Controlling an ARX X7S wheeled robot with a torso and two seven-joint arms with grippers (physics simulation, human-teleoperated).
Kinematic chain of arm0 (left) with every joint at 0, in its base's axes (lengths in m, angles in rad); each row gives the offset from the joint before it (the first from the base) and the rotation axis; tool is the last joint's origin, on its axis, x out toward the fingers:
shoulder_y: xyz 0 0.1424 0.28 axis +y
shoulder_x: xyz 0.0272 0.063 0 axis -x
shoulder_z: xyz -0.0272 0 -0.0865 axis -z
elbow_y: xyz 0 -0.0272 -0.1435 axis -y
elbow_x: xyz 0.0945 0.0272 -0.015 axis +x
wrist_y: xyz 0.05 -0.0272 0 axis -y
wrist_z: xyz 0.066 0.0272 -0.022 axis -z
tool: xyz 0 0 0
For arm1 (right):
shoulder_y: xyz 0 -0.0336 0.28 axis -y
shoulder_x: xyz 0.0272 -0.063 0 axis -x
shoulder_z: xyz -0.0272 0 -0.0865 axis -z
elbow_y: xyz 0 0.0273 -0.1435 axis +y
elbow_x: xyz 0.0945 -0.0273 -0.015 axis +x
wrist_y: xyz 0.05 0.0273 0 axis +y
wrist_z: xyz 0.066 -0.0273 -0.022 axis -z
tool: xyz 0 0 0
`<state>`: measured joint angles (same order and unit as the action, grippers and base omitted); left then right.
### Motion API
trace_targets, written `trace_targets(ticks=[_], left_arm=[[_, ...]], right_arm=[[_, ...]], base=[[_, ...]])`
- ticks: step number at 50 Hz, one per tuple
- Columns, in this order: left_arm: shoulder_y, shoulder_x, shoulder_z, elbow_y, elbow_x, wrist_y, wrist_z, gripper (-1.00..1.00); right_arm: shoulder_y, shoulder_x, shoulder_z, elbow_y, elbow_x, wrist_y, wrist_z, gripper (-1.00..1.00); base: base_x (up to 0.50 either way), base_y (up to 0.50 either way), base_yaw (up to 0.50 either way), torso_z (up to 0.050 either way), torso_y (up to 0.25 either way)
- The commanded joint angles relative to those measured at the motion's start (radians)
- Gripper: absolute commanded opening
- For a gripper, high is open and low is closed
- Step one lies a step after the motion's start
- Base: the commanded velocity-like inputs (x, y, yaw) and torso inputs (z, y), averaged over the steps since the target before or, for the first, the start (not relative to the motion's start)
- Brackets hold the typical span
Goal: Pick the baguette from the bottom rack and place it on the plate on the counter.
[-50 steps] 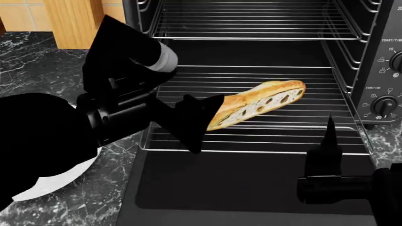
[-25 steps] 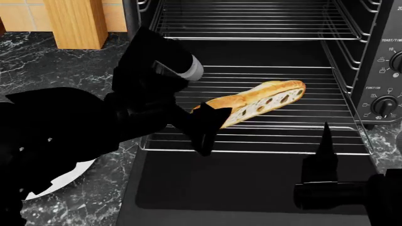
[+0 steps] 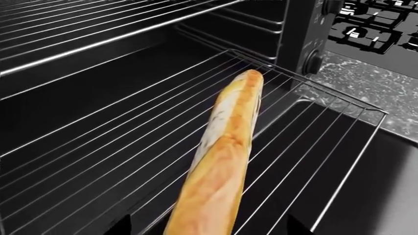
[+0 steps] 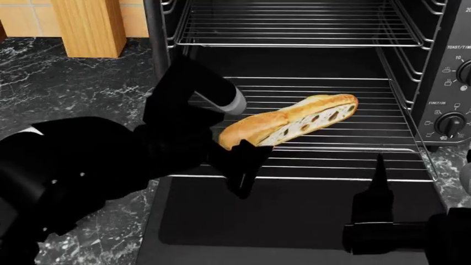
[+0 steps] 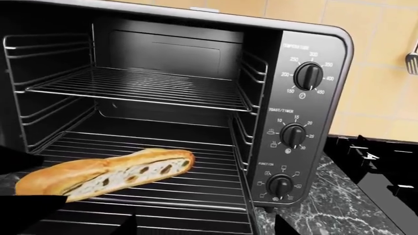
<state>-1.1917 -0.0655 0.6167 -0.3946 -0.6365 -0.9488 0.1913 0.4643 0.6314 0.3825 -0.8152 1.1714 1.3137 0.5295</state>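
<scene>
The baguette (image 4: 301,122) lies slantwise on the bottom rack (image 4: 346,157) of the open toaster oven, cut face towards me. It also shows in the left wrist view (image 3: 225,147) and the right wrist view (image 5: 111,174). My left gripper (image 4: 237,153) is open, with its fingers on either side of the loaf's near end (image 3: 209,230) and a gap on both sides. My right gripper (image 5: 203,227) is open and empty, in front of the rack to the right (image 4: 379,182). The plate is almost wholly hidden behind my left arm; only a white sliver (image 4: 31,131) shows on the counter (image 4: 66,83).
The oven's door (image 4: 294,221) lies open and flat in front of the rack. The upper rack (image 4: 294,27) is above. Control knobs (image 4: 449,124) are on the oven's right. A wooden block (image 4: 88,27) stands at the back left. A black cooktop (image 5: 379,166) lies right of the oven.
My left arm has moved right and down, bringing its open fingers around the baguette's near end and covering most of the plate. The baguette and right gripper have hardly moved.
</scene>
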Motion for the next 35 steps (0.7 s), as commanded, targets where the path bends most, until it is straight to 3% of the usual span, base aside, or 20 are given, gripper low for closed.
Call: trace_targets(ticks=[1,14,15,30,35], left_arm=[[-0.002,0.007,0.011,-0.054,0.004,0.017,0.009,1.0],[-0.002,0.0,0.023,-0.049,-0.018,0.007,0.005,1.0],[-0.004,0.001,0.021,-0.049,-0.019,0.007,0.001,-1.0],[-0.015,-0.009,0.004,0.052,-0.061,-0.023,-0.043,-1.0],[-0.014,-0.011,-0.018,0.084,-0.047,0.037,-0.077,-1.0]], right_arm=[[-0.025,-0.001,-0.001,0.0,-0.027,-0.024,-0.009,1.0],[-0.036,0.004,-0.004,0.002,-0.027,-0.037,-0.006,1.0],[-0.034,0.004,-0.004,0.001,-0.021,-0.034,-0.002,1.0],[-0.037,0.013,-0.003,0.005,-0.014,-0.045,0.003,1.0],[-0.045,0.015,-0.001,0.002,-0.012,-0.05,0.005,1.0]], base=[[0.0,0.0,0.0,0.0,0.0],[0.0,0.0,0.0,0.0,0.0],[0.0,0.0,0.0,0.0,0.0],[0.0,0.0,0.0,0.0,0.0],[0.0,0.0,0.0,0.0,0.0]])
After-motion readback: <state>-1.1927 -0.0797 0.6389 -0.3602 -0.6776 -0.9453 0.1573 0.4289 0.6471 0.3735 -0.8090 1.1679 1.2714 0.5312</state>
